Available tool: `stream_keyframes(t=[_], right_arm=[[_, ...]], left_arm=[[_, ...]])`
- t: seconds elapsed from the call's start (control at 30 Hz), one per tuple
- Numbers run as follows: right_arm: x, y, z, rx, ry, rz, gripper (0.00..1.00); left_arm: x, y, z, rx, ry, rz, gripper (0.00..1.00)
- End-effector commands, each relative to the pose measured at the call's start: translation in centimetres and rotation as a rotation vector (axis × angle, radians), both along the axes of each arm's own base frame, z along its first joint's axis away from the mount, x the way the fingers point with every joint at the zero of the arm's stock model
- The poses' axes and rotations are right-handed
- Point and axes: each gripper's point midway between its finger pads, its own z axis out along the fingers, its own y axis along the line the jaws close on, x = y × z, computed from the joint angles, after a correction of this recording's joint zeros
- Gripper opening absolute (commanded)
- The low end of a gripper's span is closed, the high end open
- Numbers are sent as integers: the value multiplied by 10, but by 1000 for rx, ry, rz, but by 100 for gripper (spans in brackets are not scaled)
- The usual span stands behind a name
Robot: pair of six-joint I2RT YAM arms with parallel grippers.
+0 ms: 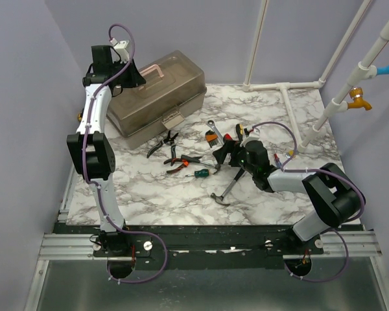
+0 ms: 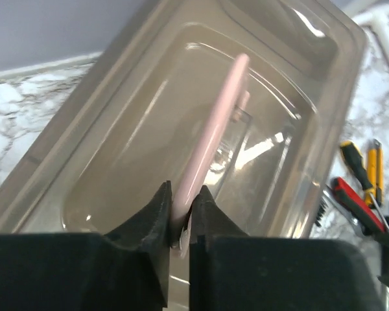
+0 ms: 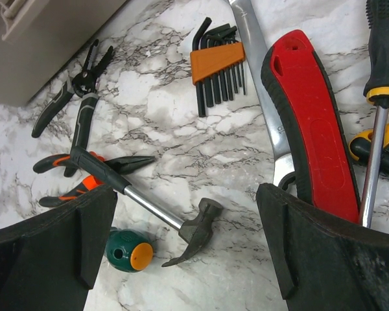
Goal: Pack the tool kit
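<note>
The smoky grey-brown toolbox [image 1: 172, 87] stands at the back left with its lid down. My left gripper [image 1: 125, 72] is over its lid, shut on the near end of the pink handle [image 2: 215, 123], which both black fingers pinch. Loose tools lie mid-table: black pliers [image 1: 163, 144], orange-handled pliers [image 1: 176, 166], a green screwdriver [image 1: 198, 173] and hex keys [image 1: 212, 136]. My right gripper [image 1: 222, 154] hovers open over them, holding nothing. In its wrist view a small hammer [image 3: 196, 230] lies between the fingers, with the red knife [image 3: 311, 129] and a wrench [image 3: 262, 97] on the right.
White pipes [image 1: 282, 85] run along the back right of the marble table, with orange and blue fittings [image 1: 358, 98]. A second hammer-like tool [image 1: 220, 196] lies nearer the front. Purple walls close in at the left and back. A black-and-yellow screwdriver [image 3: 382, 78] lies beside the knife.
</note>
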Motion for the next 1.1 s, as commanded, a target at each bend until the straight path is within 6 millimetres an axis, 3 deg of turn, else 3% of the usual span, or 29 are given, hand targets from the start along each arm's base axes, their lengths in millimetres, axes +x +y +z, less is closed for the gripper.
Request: stream_keyframes(t=[0.0,0.17,0.4,0.43,0.8,1.07], right_arm=[[3,2,2,-4,5,-8,100],[3,0,1,-12,4,-14,100],[4,-1,-2,-20,17,-23,100],[5,-1,-1,-22,15,-26,100],[1,-3,2,-31,-1,-15,100],[-3,-9,12,-52,-42,-14,100]], left_arm=[[-3,-7,13,-42,-32,-10,0],[-10,-7,30,-107,-29,56,0],[-53,-18,49,-211,-28,240,0],[-62,-30,47,-201,-27,243,0],[-145,-91,28,-308,-114,351,0],[-157,-94,49,-282,-189,365,0]])
